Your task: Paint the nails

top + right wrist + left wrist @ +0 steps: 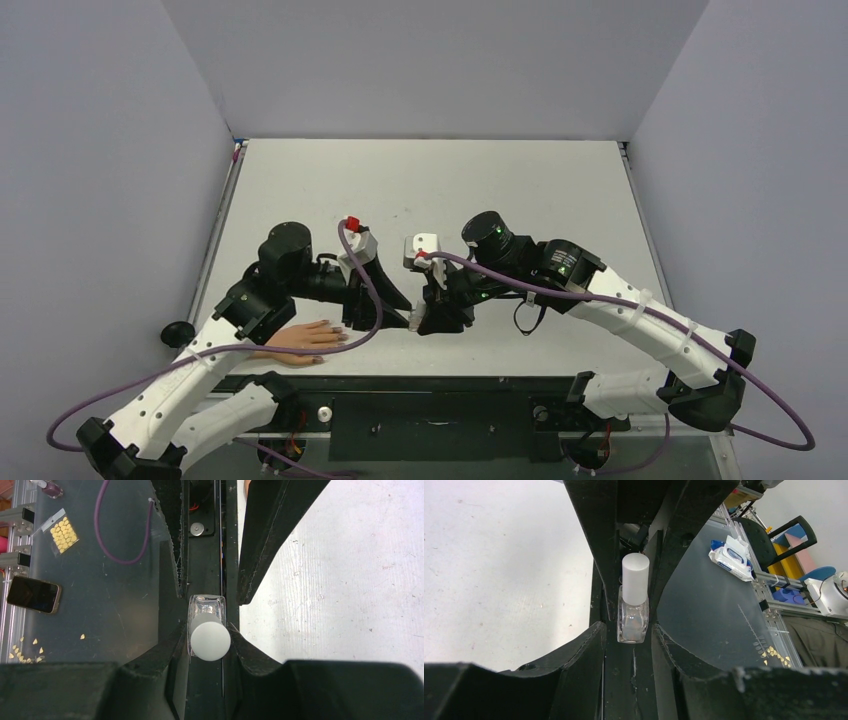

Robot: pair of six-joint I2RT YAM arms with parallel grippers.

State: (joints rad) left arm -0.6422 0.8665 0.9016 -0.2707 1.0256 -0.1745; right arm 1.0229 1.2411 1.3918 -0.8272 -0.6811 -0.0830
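Step in hand: we're judging this to be the uncapping. Both arms are sharing one small clear glass bottle (632, 622) at 6 o'clock above the white table (430, 190).
Left gripper (629, 626): its fingers are open around the glass body low down, not yet grasping the bottle.
Right gripper (209, 632): it's clenching the glass body just below the white cylindrical cap (210, 640).
Nails (340, 335): tiny and dark purplish-brown, they're tipping the small peach-coloured fake hand (300, 342). It's lying flat at 9 o'clock from the bottle, well apart, with the fingers pointing to 3 o'clock.
Doing it well: we're wanting the left holding the body rigid while the right is turning the cap about its own axis. The cap should then be drawn off straight along the neck.
Watching for: smooth glass slipping in the pads, or the bottle tipping once the cap is loosening.
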